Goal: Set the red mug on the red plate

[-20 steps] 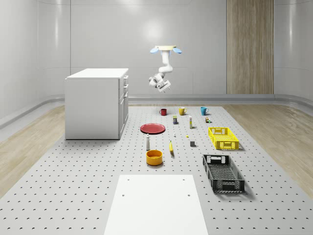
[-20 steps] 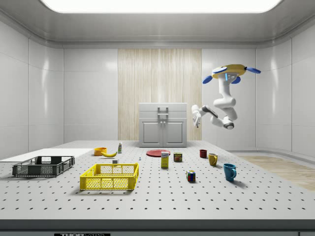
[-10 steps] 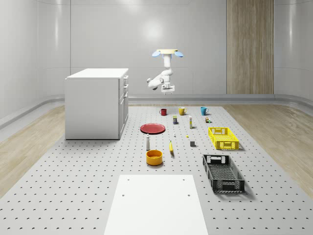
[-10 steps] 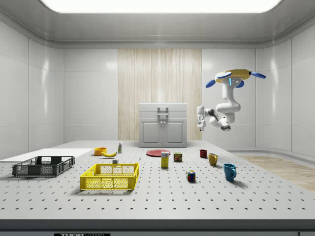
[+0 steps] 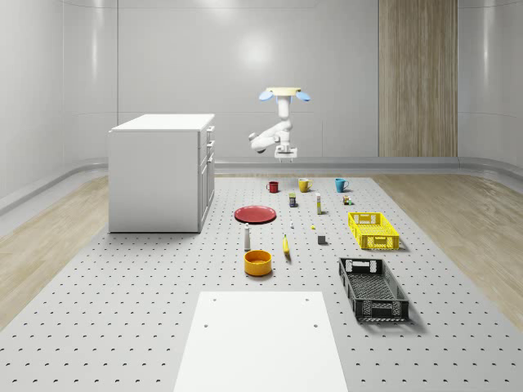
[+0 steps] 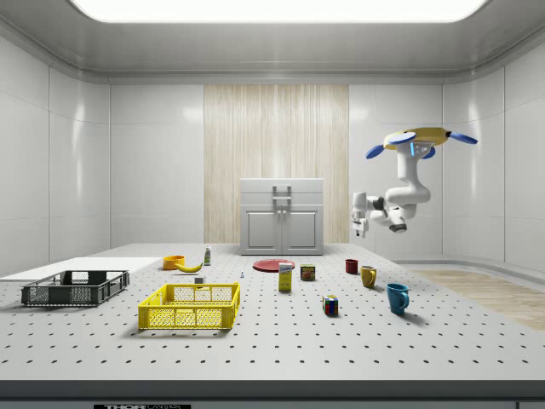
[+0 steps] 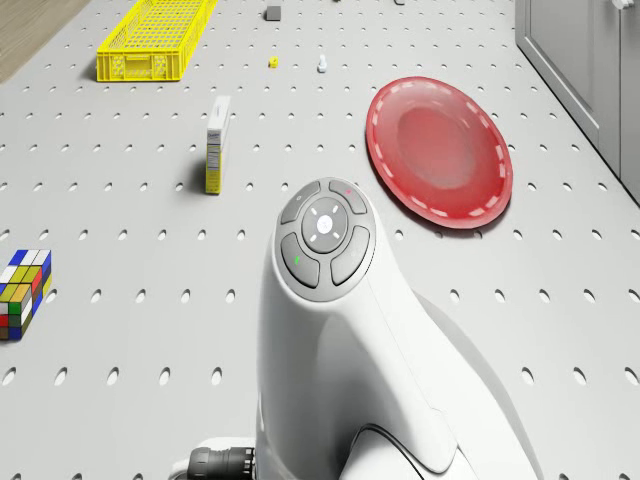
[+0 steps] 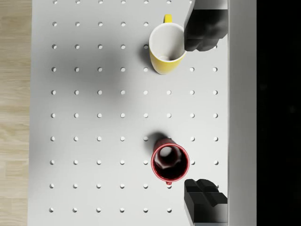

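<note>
A: Progress on the task?

B: Early. Nothing lifted yet. Small glossy red mug (image 8: pixel 169 163) upright on the perforated grey table (image 5: pixel 122 327), apart from the flat round red plate (image 5: pixel 255 214), with bare table between the 2. Approach under way; grasp, carry and placement all left to do, by the look of it.

A: Drone position relative to the mug?

B: Hovering high, the blue-rotored quadrotor drone (image 6: pixel 420 138) a little beyond the mug toward the table's far edge. White jointed arm (image 5: pixel 270 137) folded below it, two-finger gripper (image 6: pixel 360 218) pointing down, well above the mug and not touching.

A: Gripper state?

B: Spread wide and empty. In the wrist view, 1 dark fingertip (image 8: pixel 204 197) just beside the mug, the other (image 8: pixel 203 28) far off, overlapping the round yellow mug (image 8: pixel 167 48). Mug not yet centred between them.

A: Room to move?

B: Mug close to the table's far edge, wooden floor (image 8: pixel 14 113) just past it. Yellow mug the near neighbour, apart from the red mug, probably enough gap for a finger. Small dark can (image 5: pixel 292 199) near the mug on the plate's side, worth clearing on the carry. Tall white cabinet (image 5: pixel 159 171) beyond the plate, away from the mug. Plate surface bare, free to receive.
</note>
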Robot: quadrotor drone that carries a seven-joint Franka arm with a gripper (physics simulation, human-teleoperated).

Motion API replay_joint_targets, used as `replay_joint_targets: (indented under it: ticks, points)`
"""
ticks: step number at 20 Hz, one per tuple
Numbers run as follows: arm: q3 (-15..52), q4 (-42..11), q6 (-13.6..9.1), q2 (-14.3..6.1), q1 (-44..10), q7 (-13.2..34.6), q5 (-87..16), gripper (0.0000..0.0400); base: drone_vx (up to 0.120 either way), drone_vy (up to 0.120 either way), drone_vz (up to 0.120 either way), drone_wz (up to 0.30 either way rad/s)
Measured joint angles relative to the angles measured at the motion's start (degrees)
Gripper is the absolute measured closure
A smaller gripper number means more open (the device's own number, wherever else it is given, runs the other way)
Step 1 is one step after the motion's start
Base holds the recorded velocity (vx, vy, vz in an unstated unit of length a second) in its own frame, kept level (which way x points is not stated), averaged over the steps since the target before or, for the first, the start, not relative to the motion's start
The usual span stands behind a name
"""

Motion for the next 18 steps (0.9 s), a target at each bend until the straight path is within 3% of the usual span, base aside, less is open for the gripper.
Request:
replay_joint_targets:
  ticks: [9,13,18]
  points:
    - [1.16,0.17,2.14,-2.82,-1.49,1.28,1.30,0.0000,-0.009,-0.111,-0.120,0.000]
    - [1.57,0.25,3.17,-4.00,-1.95,1.71,1.91,0.0000,0.000,0.000,-0.120,0.000]
    - [2.02,0.36,4.44,-5.42,-2.46,2.18,2.65,0.0000,0.064,0.000,-0.120,0.000]
